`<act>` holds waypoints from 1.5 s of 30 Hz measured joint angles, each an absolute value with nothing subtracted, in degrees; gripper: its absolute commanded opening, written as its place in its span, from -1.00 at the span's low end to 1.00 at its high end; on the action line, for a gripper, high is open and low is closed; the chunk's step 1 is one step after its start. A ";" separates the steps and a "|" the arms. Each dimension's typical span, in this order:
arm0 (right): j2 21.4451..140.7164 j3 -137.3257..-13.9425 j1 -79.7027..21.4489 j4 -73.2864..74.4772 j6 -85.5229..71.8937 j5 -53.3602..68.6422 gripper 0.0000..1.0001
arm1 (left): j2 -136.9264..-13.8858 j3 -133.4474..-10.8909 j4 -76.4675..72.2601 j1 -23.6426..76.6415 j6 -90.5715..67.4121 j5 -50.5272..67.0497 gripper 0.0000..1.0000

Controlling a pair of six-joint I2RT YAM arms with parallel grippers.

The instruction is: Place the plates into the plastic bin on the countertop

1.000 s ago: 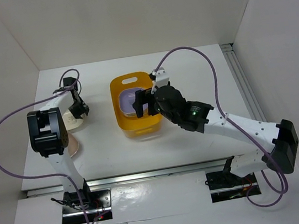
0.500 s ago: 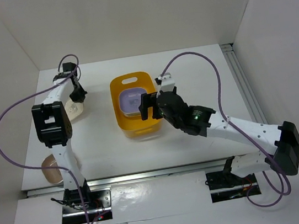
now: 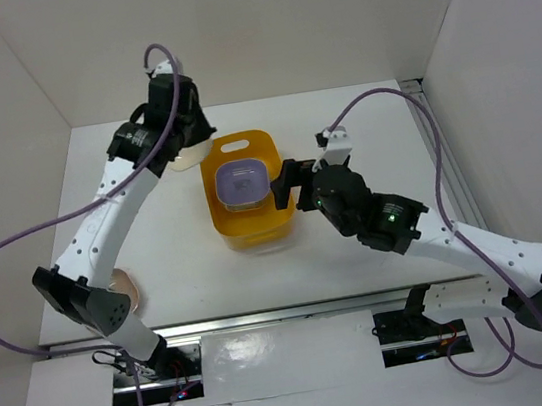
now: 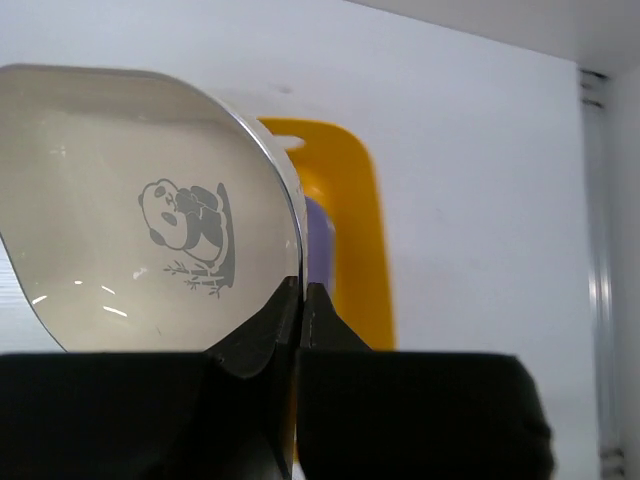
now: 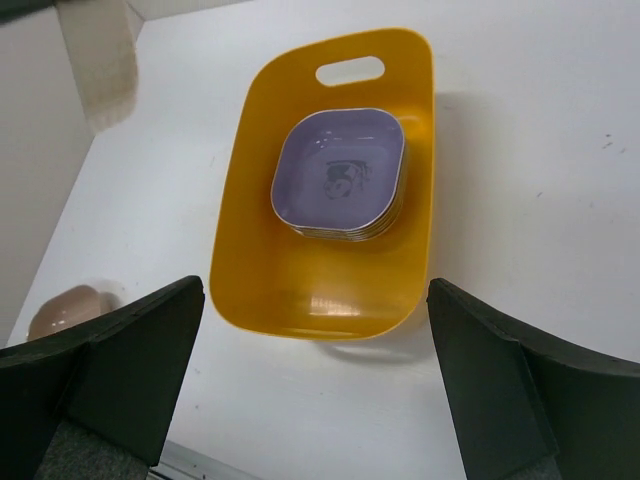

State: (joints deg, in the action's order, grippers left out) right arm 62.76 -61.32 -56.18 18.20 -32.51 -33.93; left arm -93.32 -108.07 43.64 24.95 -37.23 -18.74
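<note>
The yellow-orange bin [image 3: 248,221] stands mid-counter and holds a stack of plates with a lavender plate [image 3: 244,183] on top; the stack also shows in the right wrist view [image 5: 340,170]. My left gripper [image 4: 301,292] is shut on the rim of a cream plate with a panda print [image 4: 150,220]. It holds the plate tilted in the air just beyond the bin's far left corner [image 3: 184,158]. My right gripper [image 5: 320,380] is open and empty, at the bin's near right side [image 3: 284,189]. A tan plate [image 3: 122,290] lies on the countertop [image 3: 176,247] at the front left.
White walls bound the counter at the back and on both sides. A metal rail [image 3: 440,149] runs along the right edge. Purple cables loop above both arms.
My left arm has swung from the left side of the counter up and right to the bin's far corner, carrying the cream plate. My right gripper has drawn back right from the bin.
</note>
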 measured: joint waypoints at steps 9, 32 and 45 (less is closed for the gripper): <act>53.65 -61.34 -56.27 24.12 -33.71 -38.11 1.00 | -104.64 -114.76 46.70 35.00 -44.60 -18.83 -1.00; 52.01 -61.34 -56.75 28.71 -33.76 -40.86 1.00 | -111.79 -114.96 48.51 35.70 -44.80 -19.90 1.00; 53.93 -57.12 -56.77 24.86 -28.40 -33.23 1.00 | -59.00 -73.73 61.08 28.18 -64.60 -36.47 1.00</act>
State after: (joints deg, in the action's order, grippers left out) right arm 53.93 -57.12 -56.77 24.86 -28.40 -33.23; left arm -59.00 -73.73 61.08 28.18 -64.60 -36.47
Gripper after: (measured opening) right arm 0.999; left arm 0.998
